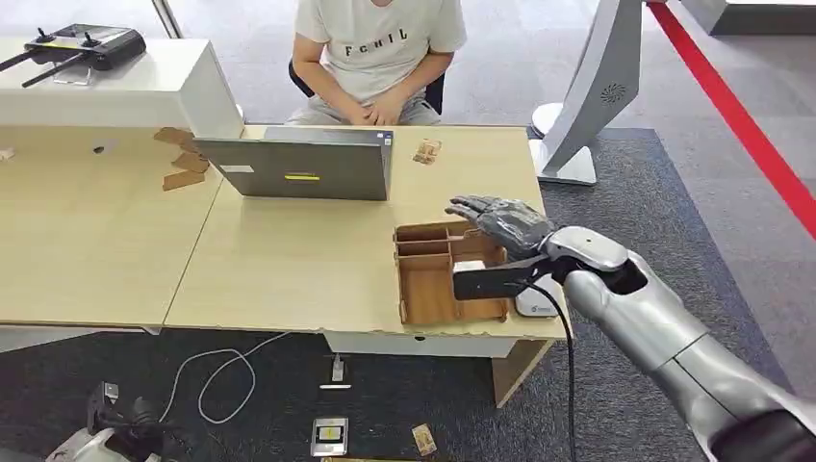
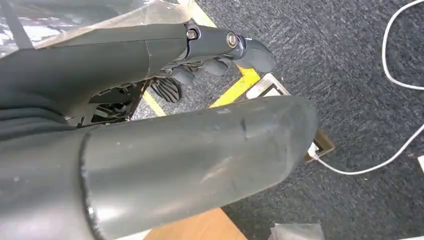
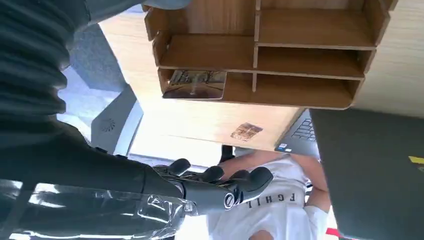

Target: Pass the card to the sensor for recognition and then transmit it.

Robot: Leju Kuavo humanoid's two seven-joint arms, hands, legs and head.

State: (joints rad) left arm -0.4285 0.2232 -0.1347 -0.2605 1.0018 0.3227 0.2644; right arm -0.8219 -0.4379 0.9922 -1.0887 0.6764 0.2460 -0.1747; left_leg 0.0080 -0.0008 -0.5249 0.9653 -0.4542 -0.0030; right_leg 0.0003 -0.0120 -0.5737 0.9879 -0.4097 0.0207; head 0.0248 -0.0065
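Across the pale wooden desk (image 1: 289, 260), which joins a second desk top on its left, grey carpet (image 1: 674, 241) runs out to a red floor stripe (image 1: 751, 125) at the far right. At the desk's far edge a person in a white T-shirt (image 1: 375, 43) sits behind an open grey laptop (image 1: 308, 164), and a small card-like piece (image 1: 426, 150) lies just beside the laptop, toward the far right corner. A white raised counter (image 1: 125, 91) at the far left carries a black controller with antennas (image 1: 87, 46). Cables and a floor socket (image 1: 330, 435) lie on the carpet below the near edge.

Near the desk's near right corner sits a wooden compartment tray (image 1: 428, 289). In the right wrist view one of its end compartments holds a card (image 3: 194, 84) lying flat; the other compartments look bare. The right hand (image 1: 500, 223) hovers over the tray's right side, fingers stretched and apart, holding nothing. The left hand (image 2: 215, 60) hangs over the carpet with fingers stretched out, nothing visibly in them.
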